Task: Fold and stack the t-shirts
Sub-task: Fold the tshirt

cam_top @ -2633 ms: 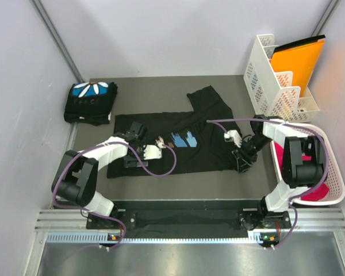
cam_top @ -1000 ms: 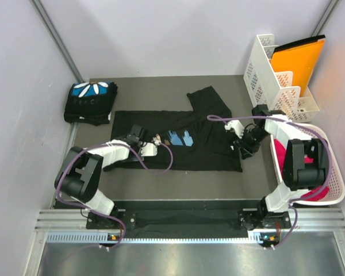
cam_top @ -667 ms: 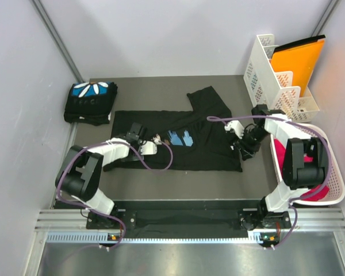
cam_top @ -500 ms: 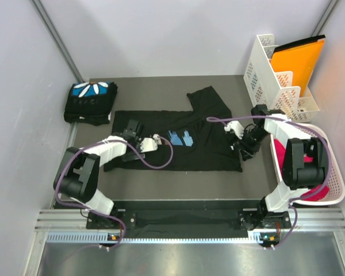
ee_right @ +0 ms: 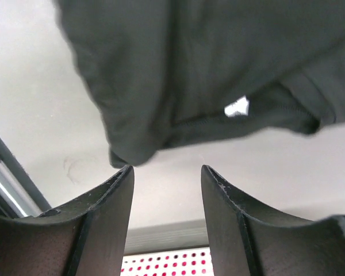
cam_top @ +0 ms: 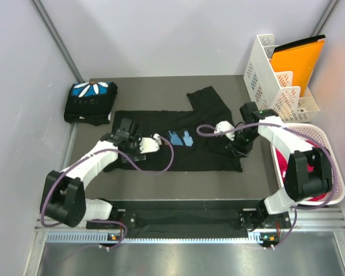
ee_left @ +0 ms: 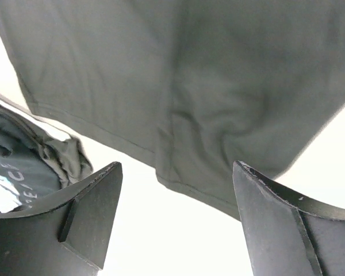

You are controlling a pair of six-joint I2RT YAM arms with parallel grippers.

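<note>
A spread t-shirt (cam_top: 195,155) lies across the middle of the worktop (cam_top: 155,92), with one sleeve reaching toward twelve o'clock. A folded t-shirt (cam_top: 91,100) sits at ten o'clock, close beside it. At two o'clock stands a rack (cam_top: 273,83) with a folder (cam_top: 296,60) in it. A basket (cam_top: 337,178) lies at four o'clock. The left end effector (ee_left: 175,221) hangs over the spread shirt's nine o'clock end, and the right end effector (ee_right: 167,218) over its three o'clock end.

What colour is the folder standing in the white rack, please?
The folder is orange; top external view.
</note>
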